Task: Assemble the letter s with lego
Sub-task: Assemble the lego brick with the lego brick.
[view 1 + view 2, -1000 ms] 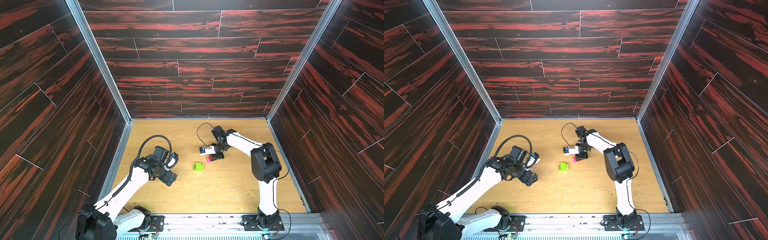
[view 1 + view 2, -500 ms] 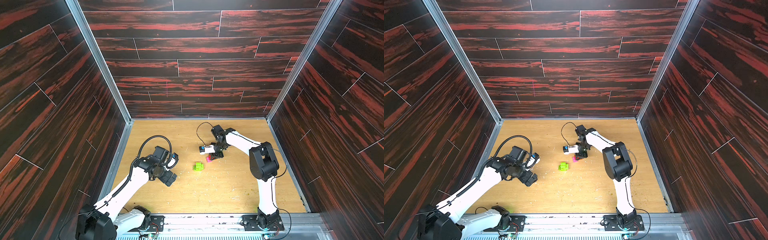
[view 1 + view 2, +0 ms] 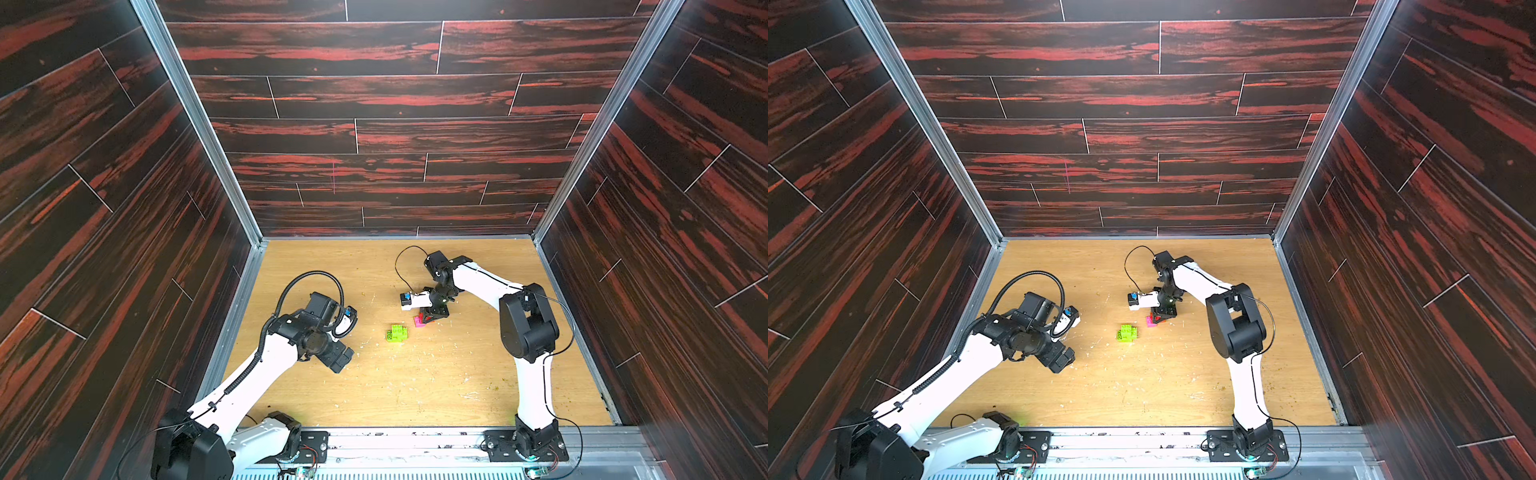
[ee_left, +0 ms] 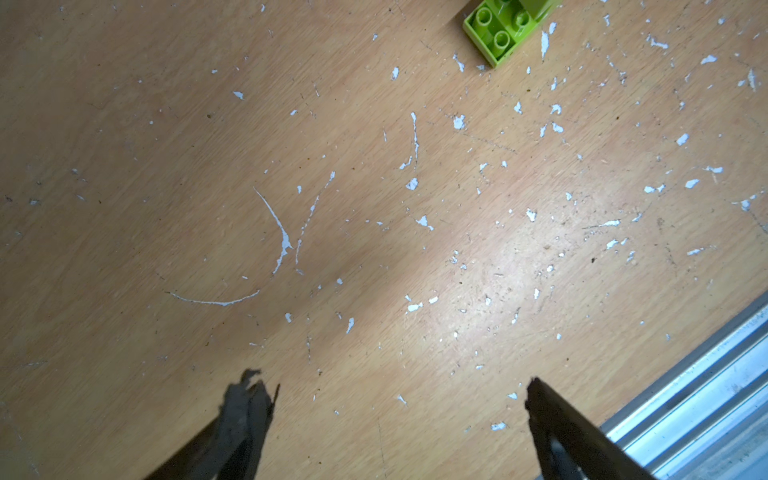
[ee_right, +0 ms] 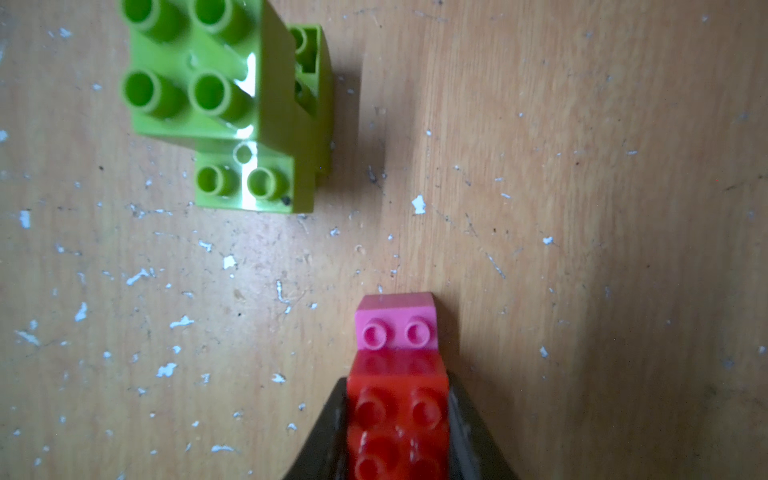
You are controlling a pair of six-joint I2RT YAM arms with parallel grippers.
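Right wrist view shows the right gripper (image 5: 397, 388) clamped on a red brick (image 5: 399, 419). A pink brick (image 5: 397, 326) is joined beneath the red brick's front end, with two pink studs left bare. Whether the pair rests on the bench (image 5: 582, 208) or hangs just above it cannot be told. Near them, but not touching, stands a stepped clump of glossy lime green bricks (image 5: 224, 104), seemingly three, studs up. In a top view the clump (image 3: 397, 333) sits mid-bench. The left gripper (image 4: 395, 384) has its jaws spread wide and empty, well apart from the clump, so nothing braces it. A sideways or off-line press would likely slide or tip the loose clump on the smooth bench. Since only the red brick is gripped, a hard push could also pop the pink brick off.
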